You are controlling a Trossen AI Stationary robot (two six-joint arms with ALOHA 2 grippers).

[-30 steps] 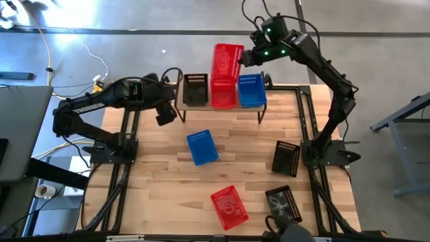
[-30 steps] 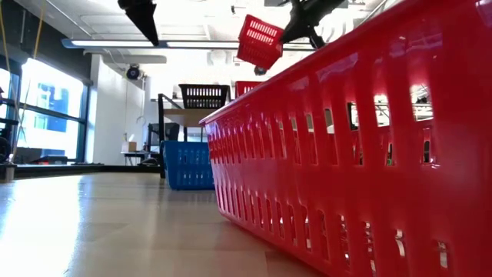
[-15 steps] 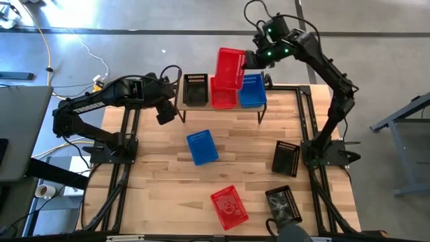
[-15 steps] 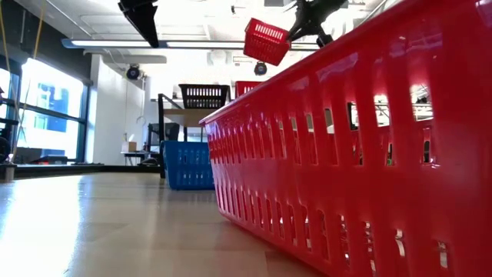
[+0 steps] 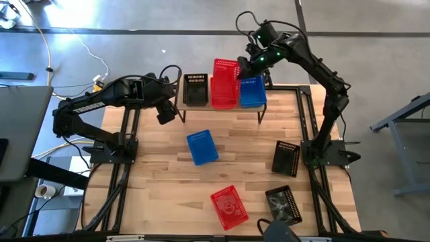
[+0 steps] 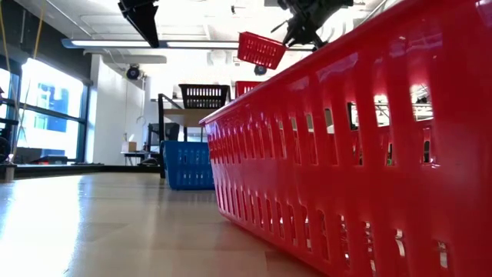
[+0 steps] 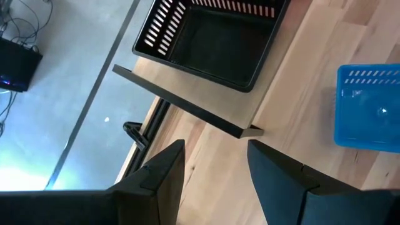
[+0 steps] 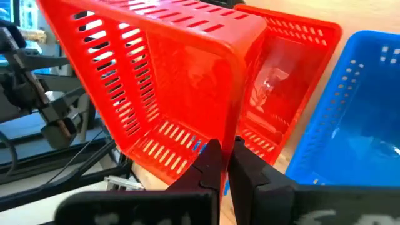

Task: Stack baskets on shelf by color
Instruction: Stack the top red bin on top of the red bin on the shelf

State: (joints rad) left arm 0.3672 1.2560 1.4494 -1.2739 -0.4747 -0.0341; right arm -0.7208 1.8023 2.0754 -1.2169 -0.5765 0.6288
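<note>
Red basket (image 5: 225,72) hangs pinched in the right claw (image 5: 246,62) above the shelf (image 5: 222,107).

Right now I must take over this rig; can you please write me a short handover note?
Right gripper: shut on a red basket, held in the air above the red basket on the shelf.
Left gripper: open, empty, near the shelf's left end.
Done: black basket, red one and blue basket stand on the shelf.
Left: seat the held red; then one blue, one red and two black from the table.
</note>
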